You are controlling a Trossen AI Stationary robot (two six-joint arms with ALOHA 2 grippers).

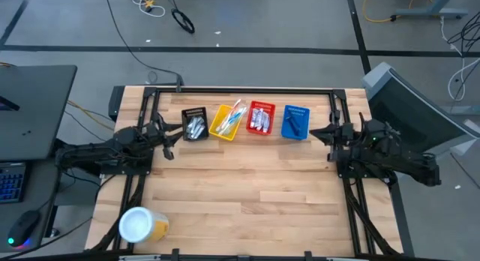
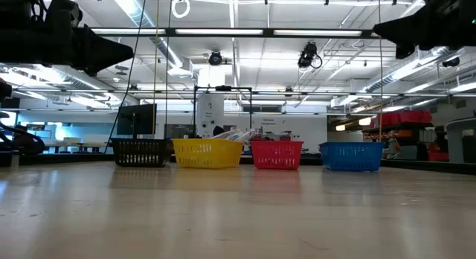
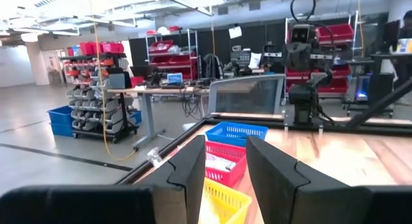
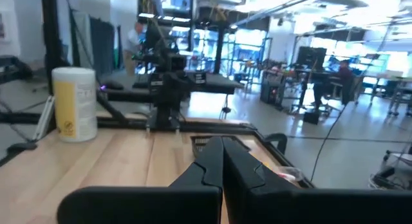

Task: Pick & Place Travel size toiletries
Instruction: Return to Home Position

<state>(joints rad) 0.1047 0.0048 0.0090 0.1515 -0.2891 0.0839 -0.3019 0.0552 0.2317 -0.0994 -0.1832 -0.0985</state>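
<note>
dark left end effector (image 3: 225, 152) gapes empty; right end effector (image 4: 222, 150) seemingly closed, empty.

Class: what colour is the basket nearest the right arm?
Blue. The basket shows best in the high view.

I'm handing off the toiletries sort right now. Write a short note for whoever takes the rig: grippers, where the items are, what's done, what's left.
Left gripper: open, empty, raised at the table's left side beside the black bin.
Right gripper: shut, empty, raised at the right side beside the blue bin.
Items: silvery items in the black bin, toothbrushes in the yellow bin, white tubes in the red bin, dark items in the blue bin.
Done: no toiletries show loose on the table.
Left: probably only parking both arms.
</note>
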